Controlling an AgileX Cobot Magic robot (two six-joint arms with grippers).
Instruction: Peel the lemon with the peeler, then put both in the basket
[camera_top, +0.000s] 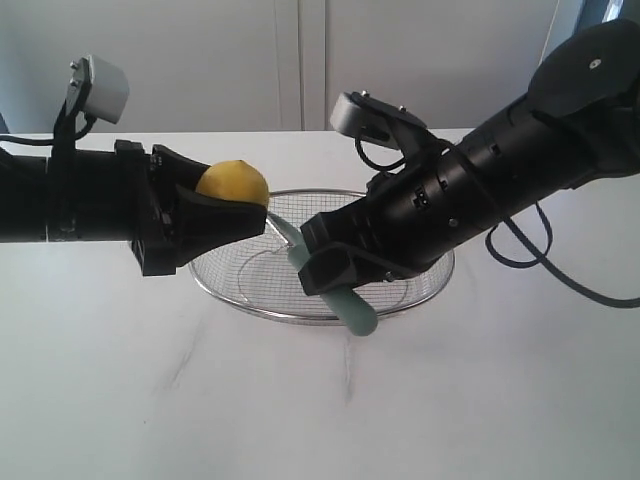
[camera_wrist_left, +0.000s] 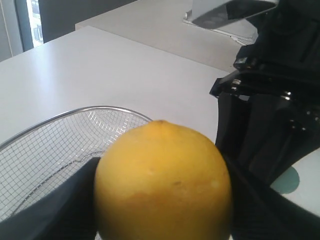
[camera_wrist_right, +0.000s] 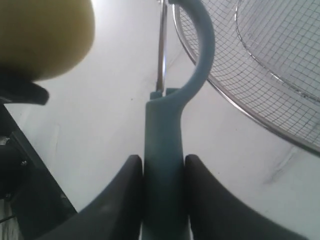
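My left fingers (camera_top: 215, 222) are clamped on the lemon (camera_top: 232, 184), held up in the air, right fingers (camera_wrist_right: 127, 200) clamped on the peeler (camera_wrist_right: 165, 150) handle, blade end near the lemon.

matte black arms (camera_top: 70, 205), pale grey camera boxes (camera_top: 101, 88), looping black cables (camera_top: 585, 288).

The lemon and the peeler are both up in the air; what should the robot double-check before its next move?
1. Grip on the lemon by the left gripper: ok.
2. Handle of the peeler clamped in the right gripper: ok.
3. The blade touching the lemon: not ok, a gap shows.
4. The basket close by on the table: ok.
5. Any peel off: cannot tell; the visible side looks whole.
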